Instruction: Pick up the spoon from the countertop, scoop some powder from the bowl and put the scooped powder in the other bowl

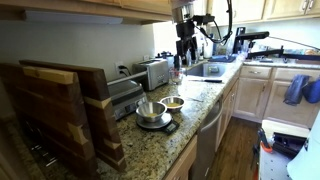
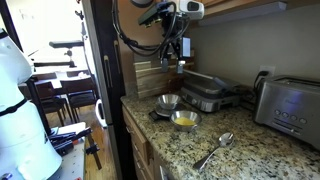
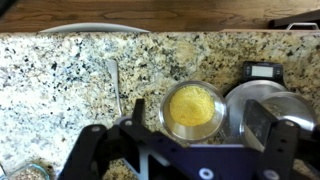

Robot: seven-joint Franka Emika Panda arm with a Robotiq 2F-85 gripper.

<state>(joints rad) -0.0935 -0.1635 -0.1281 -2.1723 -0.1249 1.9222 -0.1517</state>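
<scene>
The spoon (image 2: 214, 151) lies on the speckled granite countertop (image 2: 240, 150); it shows faintly in the wrist view (image 3: 115, 88), left of the bowls. The bowl (image 2: 185, 121) is small and shallow and holds yellowish powder (image 3: 193, 105); it also shows in an exterior view (image 1: 173, 102). The other bowl (image 2: 167, 101), larger shiny steel, stands next to it in both exterior views (image 1: 150, 109) and at the right of the wrist view (image 3: 262, 108). My gripper (image 2: 176, 52) hangs open and empty high above the bowls. In the wrist view its fingers (image 3: 200, 130) straddle the small bowl from above.
The steel bowl sits on a black kitchen scale (image 1: 156, 124). A toaster (image 2: 291, 105) and a contact grill (image 2: 206, 93) stand against the wall. Wooden cutting boards (image 1: 60, 110) lean at one end of the counter. A sink (image 1: 206, 70) lies further along.
</scene>
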